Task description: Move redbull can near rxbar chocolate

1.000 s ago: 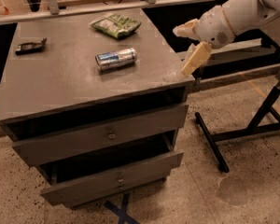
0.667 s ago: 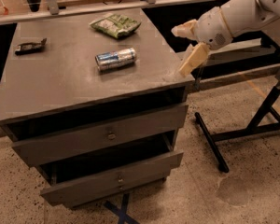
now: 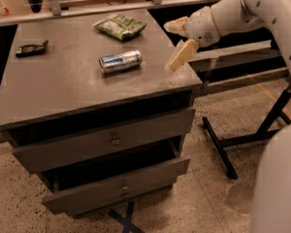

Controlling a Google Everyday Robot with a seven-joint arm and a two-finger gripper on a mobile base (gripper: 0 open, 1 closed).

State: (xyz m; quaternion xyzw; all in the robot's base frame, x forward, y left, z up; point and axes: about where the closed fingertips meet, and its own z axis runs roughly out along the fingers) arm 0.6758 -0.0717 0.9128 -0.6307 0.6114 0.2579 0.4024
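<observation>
The redbull can, silver and blue, lies on its side near the middle of the grey cabinet top. The rxbar chocolate, a small flat dark bar, lies at the far left of the top. My gripper hangs over the top's right edge, to the right of the can and well apart from it. Its two cream fingers are spread apart with nothing between them.
A green crinkled snack bag lies at the back of the top, behind the can. The cabinet has two drawers; both stand slightly out. A black metal stand is on the floor to the right.
The gripper has shifted a little to the left, closer over the cabinet's right edge. The can, bar and bag have not moved.
</observation>
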